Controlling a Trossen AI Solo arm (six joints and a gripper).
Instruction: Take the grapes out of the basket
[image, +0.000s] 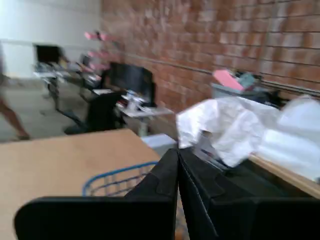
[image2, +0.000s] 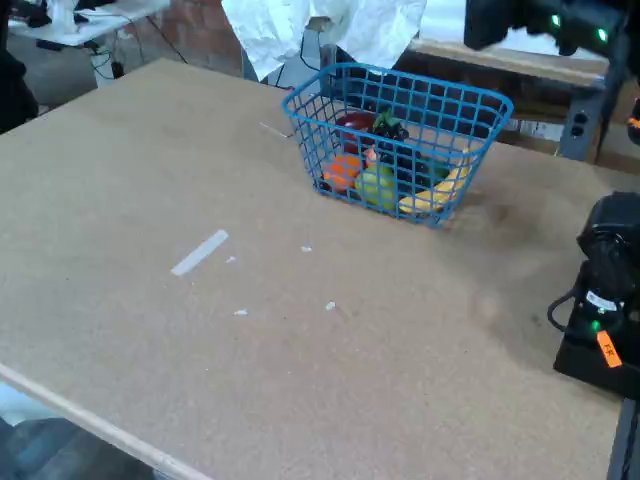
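The blue wire basket (image2: 455, 105) stands on the far side of the table in the fixed view. In it the dark grapes (image2: 389, 129) with a green stem top lie among other fruit. In the wrist view only a stretch of the basket's rim (image: 120, 176) shows, low and to the left of my fingers; the grapes are hidden there. My gripper (image: 178, 151) is shut, its black fingers meeting at the tips with nothing between them. It hangs high above the table, aimed out over the room.
Also in the basket are a dark red fruit (image2: 353, 126), an orange one (image2: 343, 170), a yellow-green one (image2: 378, 186) and a banana (image2: 437, 194). The arm's base (image2: 604, 300) sits at the table's right edge. White plastic sheeting (image: 225, 125) lies beyond the table. A strip of tape (image2: 199, 252) lies on the tabletop.
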